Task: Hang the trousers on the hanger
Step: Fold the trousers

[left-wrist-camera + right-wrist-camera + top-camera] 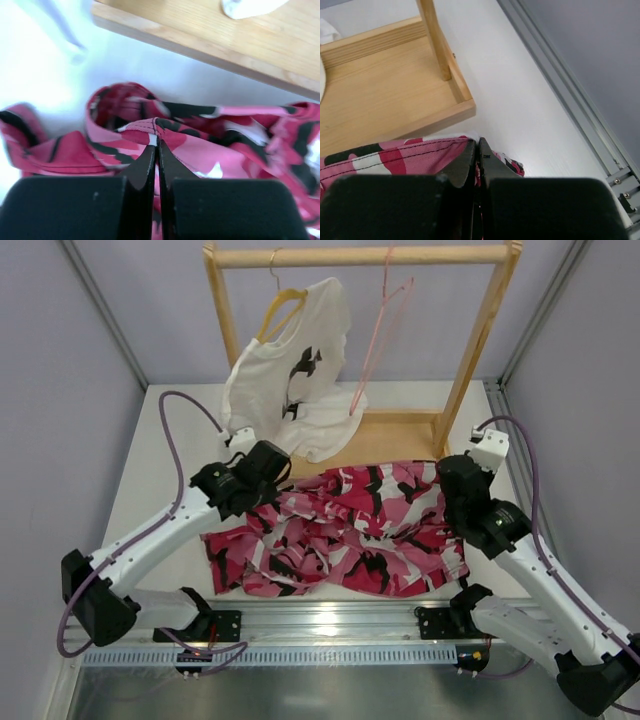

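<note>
The pink, white and black camouflage trousers (345, 530) lie bunched on the table in front of the wooden rack. My left gripper (268, 488) is shut on a fold at their far left edge; the left wrist view shows the cloth (210, 150) pinched between the closed fingertips (158, 145). At the far right corner my right gripper (447, 483) is shut on the trousers' hem (395, 157), its fingertips (478, 146) pressed together on it. The thin pink wire hanger (383, 325) hangs empty from the rack's top bar, right of centre.
The wooden rack (480, 335) stands at the back, with its base board (390, 440) just behind the trousers. A white T-shirt with black print (295, 375) hangs on a wooden hanger at the rack's left. A metal rail (330, 625) runs along the near table edge.
</note>
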### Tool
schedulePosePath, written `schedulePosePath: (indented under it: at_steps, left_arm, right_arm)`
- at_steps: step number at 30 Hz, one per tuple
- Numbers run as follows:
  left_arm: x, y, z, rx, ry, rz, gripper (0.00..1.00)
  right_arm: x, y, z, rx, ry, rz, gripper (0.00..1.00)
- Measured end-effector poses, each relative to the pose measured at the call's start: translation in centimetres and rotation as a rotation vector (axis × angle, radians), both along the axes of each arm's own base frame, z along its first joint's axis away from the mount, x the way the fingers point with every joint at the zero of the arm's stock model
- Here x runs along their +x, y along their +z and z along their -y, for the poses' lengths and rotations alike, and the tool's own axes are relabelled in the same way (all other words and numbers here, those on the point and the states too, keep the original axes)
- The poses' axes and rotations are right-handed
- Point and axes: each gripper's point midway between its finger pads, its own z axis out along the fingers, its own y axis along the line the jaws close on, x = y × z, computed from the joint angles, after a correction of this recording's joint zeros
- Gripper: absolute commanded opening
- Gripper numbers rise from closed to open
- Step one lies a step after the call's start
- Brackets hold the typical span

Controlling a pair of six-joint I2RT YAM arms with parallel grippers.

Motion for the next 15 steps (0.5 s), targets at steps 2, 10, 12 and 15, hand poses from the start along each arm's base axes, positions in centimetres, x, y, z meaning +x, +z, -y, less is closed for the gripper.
schedulePosePath:
  at_steps: [2, 10, 12, 15]
  left_arm:
    - [-0.1, 0.5, -1.9, 0.026, 0.012, -0.003, 0.0]
    - [-1.7, -2.2, -1.5, -0.086, -0.059, -0.081, 0.0]
    - [-3.3, -5.1, 0.4, -0.176, -0.11, -0.14, 0.0]
    - [-6.4, -8.5, 3.5, -0.254, -0.203, -0.229, 0.02]
  right_arm:
    - [0.0, -0.2, 1.1, -0.015, -0.042, -0.015, 0.04]
    - [0.0, 0.2, 2.8, 0.005, -0.096, -0.017, 0.04]
    - [0.0, 0.1, 2.8, 0.004, -0.087, -0.023, 0.04]
    - [0.0, 0.1, 2.9, -0.004, -0.081, -0.03, 0.04]
